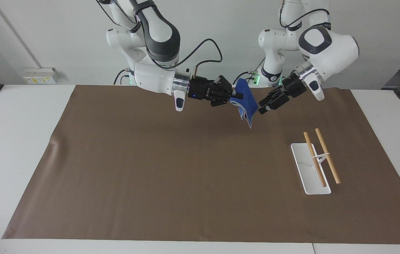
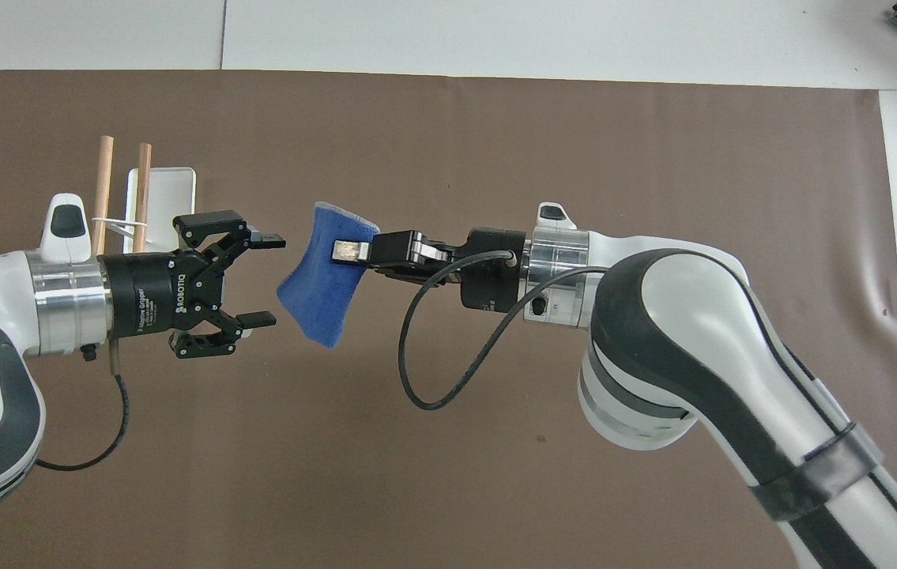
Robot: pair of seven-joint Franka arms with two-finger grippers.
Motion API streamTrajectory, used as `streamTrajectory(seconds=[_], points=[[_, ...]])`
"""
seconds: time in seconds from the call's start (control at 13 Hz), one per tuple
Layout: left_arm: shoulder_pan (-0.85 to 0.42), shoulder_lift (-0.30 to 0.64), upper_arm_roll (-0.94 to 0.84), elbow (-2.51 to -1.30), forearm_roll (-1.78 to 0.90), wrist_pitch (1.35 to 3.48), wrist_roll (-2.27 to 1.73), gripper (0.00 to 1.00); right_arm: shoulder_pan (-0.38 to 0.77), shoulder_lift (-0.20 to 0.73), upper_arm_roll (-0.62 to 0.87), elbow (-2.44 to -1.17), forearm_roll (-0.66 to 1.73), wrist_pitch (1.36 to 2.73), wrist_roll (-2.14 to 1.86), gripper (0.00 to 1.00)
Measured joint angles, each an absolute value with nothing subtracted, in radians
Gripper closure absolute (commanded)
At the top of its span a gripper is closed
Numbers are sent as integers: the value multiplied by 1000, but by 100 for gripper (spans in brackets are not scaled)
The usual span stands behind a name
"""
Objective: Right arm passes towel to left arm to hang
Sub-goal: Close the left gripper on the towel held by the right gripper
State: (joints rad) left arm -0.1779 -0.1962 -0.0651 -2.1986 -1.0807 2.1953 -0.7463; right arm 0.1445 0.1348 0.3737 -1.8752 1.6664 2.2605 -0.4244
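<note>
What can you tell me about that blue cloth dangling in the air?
The towel is a small bright-blue cloth, soft and folded in layers, with a thin pale grey edging. It hangs in the air over the brown mat, touching nothing below. The right pincer, shut, pinches it near its upper edge, so the rest droops slantwise. The left pincer stands open right beside the free edge, not touching it.

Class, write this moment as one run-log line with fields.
stage: handover approach | right gripper: shut on towel, held over mat | left gripper: open, facing towel, not touching | rack: bare
</note>
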Motion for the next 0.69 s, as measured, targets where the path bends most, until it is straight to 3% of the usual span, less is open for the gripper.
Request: streamTrajectory(seconds=[0.23, 0.31, 0.46, 0.54, 0.69], points=[[-204, -197, -65, -2237, -1229, 2280, -750, 0, 144, 135, 374, -1875, 1666, 2261, -424, 100], [-204, -197, -63, -2239, -1256, 2299, -751, 15, 144, 135, 374, -1875, 1666, 2261, -424, 100], [-204, -197, -60, -2239, -1303, 2323, -756, 80, 144, 135, 373, -1876, 1666, 2264, -424, 100], [-204, -197, -59, -2238, -1332, 2325, -756, 100, 144, 135, 373, -1878, 1666, 2271, -424, 100], [-204, -197, -58, -2233, -1350, 2328, -756, 100, 145, 135, 373, -1880, 1666, 2281, -424, 100]])
